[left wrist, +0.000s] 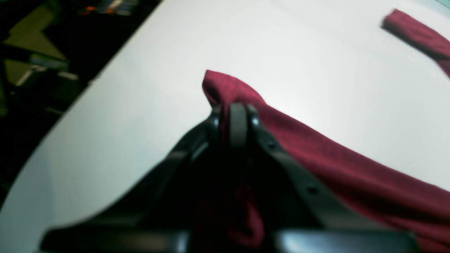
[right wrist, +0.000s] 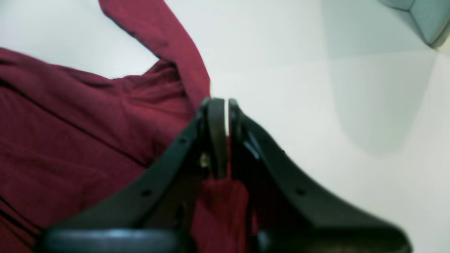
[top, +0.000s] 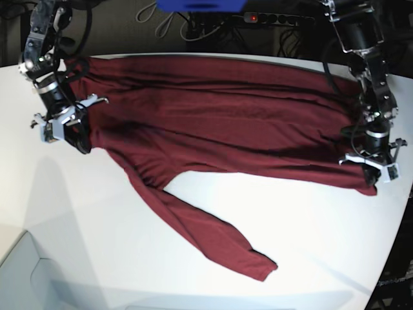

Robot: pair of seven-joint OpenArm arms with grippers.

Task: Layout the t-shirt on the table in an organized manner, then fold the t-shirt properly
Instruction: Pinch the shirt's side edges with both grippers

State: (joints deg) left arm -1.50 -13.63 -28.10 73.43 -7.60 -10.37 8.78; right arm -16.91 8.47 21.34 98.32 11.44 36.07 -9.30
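Note:
The maroon t-shirt lies stretched across the far half of the white table, wrinkled, with one long sleeve trailing toward the front. My left gripper is shut on the shirt's corner at the right. In the left wrist view the gripper pinches a raised fold of the shirt well above the table. My right gripper is shut on the shirt's left edge. In the right wrist view the gripper holds the cloth between its fingers over the table.
Cables and a power strip lie behind the table's far edge. The curved table edge drops to a dark floor on the left arm's side. A pale grey box corner shows near the right arm.

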